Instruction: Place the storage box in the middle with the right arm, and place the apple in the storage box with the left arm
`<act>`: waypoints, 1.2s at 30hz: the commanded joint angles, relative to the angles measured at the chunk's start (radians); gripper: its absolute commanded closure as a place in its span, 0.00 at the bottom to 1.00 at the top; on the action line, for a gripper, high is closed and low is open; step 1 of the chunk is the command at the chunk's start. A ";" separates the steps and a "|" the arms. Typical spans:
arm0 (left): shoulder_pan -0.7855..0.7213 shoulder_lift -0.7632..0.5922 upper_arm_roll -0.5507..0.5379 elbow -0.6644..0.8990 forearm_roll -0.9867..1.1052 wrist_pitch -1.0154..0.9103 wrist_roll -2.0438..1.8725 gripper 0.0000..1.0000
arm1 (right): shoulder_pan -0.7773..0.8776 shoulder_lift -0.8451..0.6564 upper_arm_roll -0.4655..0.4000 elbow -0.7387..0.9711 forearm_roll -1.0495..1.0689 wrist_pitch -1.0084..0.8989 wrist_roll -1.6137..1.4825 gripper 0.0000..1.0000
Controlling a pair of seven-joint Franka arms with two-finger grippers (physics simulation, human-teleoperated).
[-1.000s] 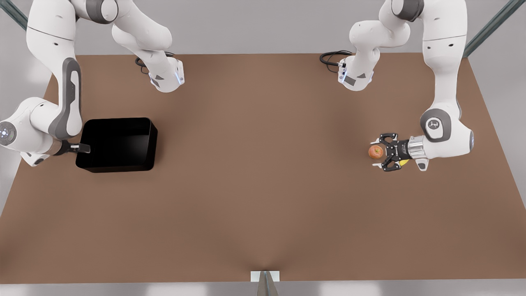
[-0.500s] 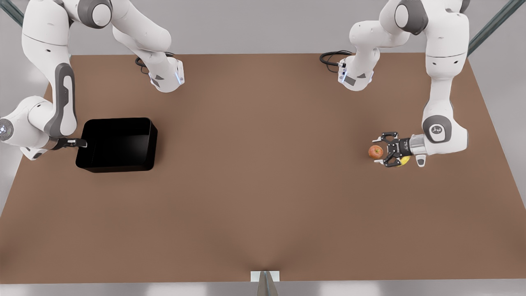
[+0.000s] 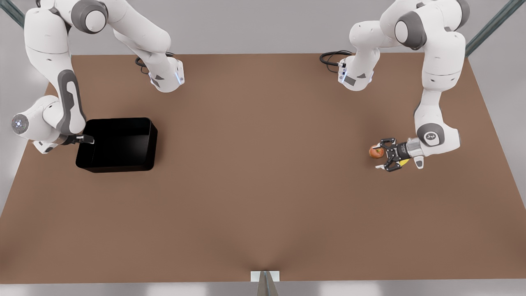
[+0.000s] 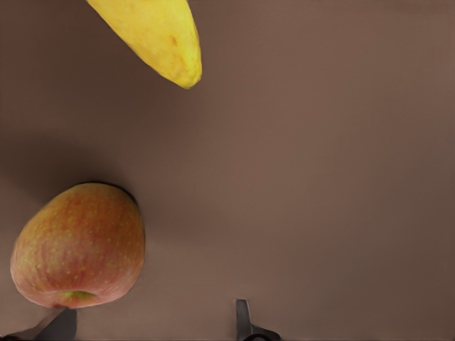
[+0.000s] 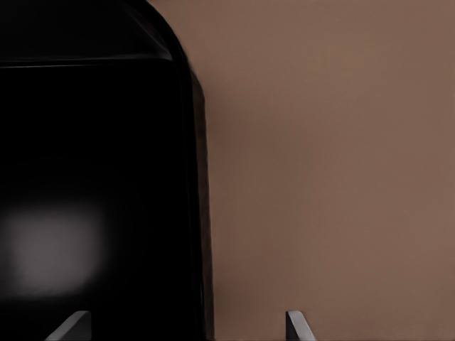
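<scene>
Setting: we judge this a simulated robot test bench.
Surface: we note a plain brown table (image 3: 263, 197) against bare grey surrounds.
Equipment: we record two white arms mounted at the far edge, with black cables (image 3: 331, 57) at their bases.

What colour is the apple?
Red-orange with yellowish patches; the apple shows best in the left wrist view.

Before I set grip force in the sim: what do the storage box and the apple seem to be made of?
Storage box: looks like glossy black hard plastic; its wall catches a soft sheen in the right wrist view, though a render leaves the material open. Apple: waxy red-orange fruit skin with pale speckles and yellowish patches, smooth with a soft sheen.
</scene>
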 commanded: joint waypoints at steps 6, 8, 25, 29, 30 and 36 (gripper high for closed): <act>0.000 0.015 0.000 -0.002 -0.019 0.001 0.021 0.00 | -0.002 0.049 0.001 -0.008 0.000 0.064 0.000 0.00; 0.000 0.012 0.000 -0.002 -0.019 -0.010 0.020 0.00 | 0.000 0.035 0.008 -0.008 0.000 0.049 -0.012 0.30; -0.005 -0.006 0.140 -0.046 -0.006 -0.191 0.059 0.00 | 0.001 0.023 0.011 -0.002 0.026 0.007 -0.098 0.79; -0.005 0.009 0.164 -0.043 -0.002 -0.164 0.104 0.00 | 0.006 0.017 0.014 -0.002 0.110 0.004 -0.202 0.79; -0.005 0.011 0.166 -0.048 -0.002 -0.165 0.104 0.00 | 0.007 0.015 0.014 -0.002 0.132 0.001 -0.243 0.79; -0.005 0.064 0.163 -0.048 -0.042 -0.105 0.148 0.00 | 0.027 -0.105 0.247 0.149 0.195 -0.300 -0.152 0.79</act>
